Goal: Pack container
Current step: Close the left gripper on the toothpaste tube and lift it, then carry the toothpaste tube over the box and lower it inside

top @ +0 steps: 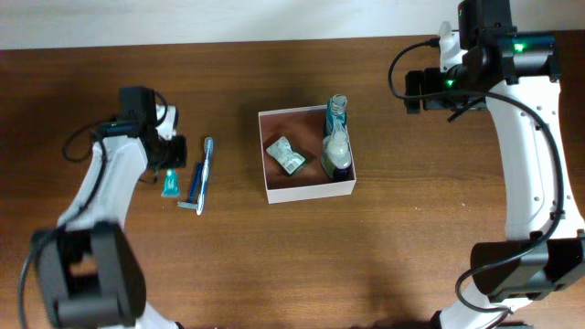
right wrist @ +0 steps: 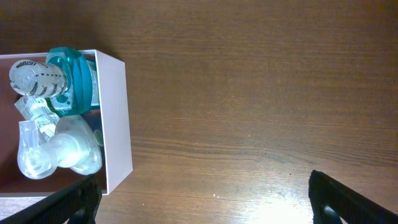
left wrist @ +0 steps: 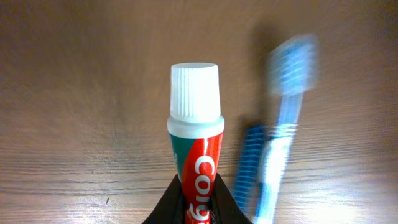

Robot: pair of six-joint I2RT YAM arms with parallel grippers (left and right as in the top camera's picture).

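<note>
A small red, green and white toothpaste tube [left wrist: 194,134] with a white cap is held above the table, and my left gripper [left wrist: 198,190] is shut on its lower end. In the overhead view the tube [top: 170,185] pokes out below that gripper [top: 171,163], left of the container [top: 311,191]. The container is a shallow white-walled box with a reddish-brown inside. It holds a clear bottle [top: 336,137] along its right wall and a crumpled packet [top: 286,155]. My right gripper [right wrist: 204,180] hangs open over bare table to the right of the container [right wrist: 115,118], holding nothing.
A blue and white toothbrush [top: 201,174] lies just right of the toothpaste, roughly parallel to it, and it shows blurred in the left wrist view [left wrist: 280,124]. The right arm [top: 526,137] stands along the table's right side.
</note>
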